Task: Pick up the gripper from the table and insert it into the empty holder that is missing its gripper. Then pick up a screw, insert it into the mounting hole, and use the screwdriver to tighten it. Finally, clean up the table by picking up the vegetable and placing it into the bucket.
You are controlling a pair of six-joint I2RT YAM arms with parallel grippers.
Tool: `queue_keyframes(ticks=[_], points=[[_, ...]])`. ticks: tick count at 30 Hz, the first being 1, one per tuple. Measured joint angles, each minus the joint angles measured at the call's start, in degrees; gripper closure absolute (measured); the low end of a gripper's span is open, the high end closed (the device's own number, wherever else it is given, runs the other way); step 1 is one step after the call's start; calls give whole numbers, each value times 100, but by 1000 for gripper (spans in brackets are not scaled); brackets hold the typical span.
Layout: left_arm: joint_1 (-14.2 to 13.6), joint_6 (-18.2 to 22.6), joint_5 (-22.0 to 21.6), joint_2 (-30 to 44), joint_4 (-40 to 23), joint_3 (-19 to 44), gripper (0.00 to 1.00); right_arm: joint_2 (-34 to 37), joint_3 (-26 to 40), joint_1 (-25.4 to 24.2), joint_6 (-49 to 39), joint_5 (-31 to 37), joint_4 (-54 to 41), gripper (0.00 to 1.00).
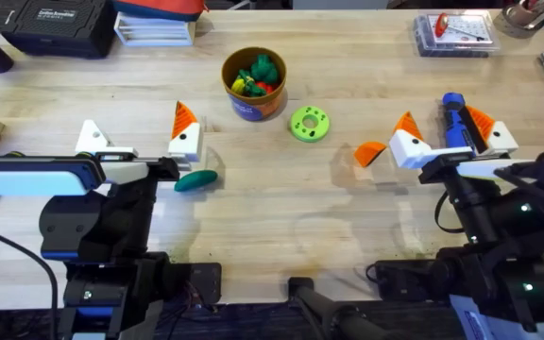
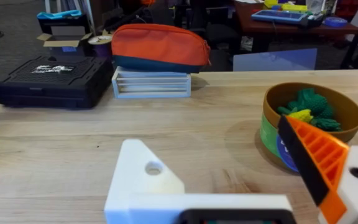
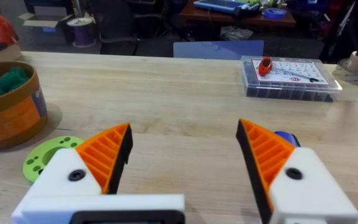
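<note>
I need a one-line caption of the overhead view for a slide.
Left gripper lacks one orange tip; the loose tip lies beside the right gripper near the screwdriver.

bare table [image 1: 281, 217] lies open across the middle, between the two arms. toward the far side the bucket [image 1: 253, 83] and a green ring [image 1: 309, 124] stand close together, narrowing the way there. the vegetable [image 1: 196, 179] lies just beside the left gripper [image 1: 138, 140].

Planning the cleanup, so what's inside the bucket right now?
The bucket holds green, yellow and red toy pieces heaped together; anything beneath that heap is covered. The vegetable lies outside, on the table.
</note>
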Motion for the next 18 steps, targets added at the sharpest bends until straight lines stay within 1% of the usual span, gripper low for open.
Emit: queue_keyframes(ticks=[11,13,14,16,18], points=[[0,20,4,-2,-33,30,74,0,7,-13,2,26,-28,8],[0,21,6,1,-366,189,74,8,59,-15,65,31,-172,8],[0,24,4,16,-612,351,74,33,181,-15,90,34,-412,8],[0,25,7,177,-1157,865,74,148,584,-15,135,17,-1184,8],[0,28,26,490,-1785,1573,74,368,1056,-15,172,7,-1812,7]])
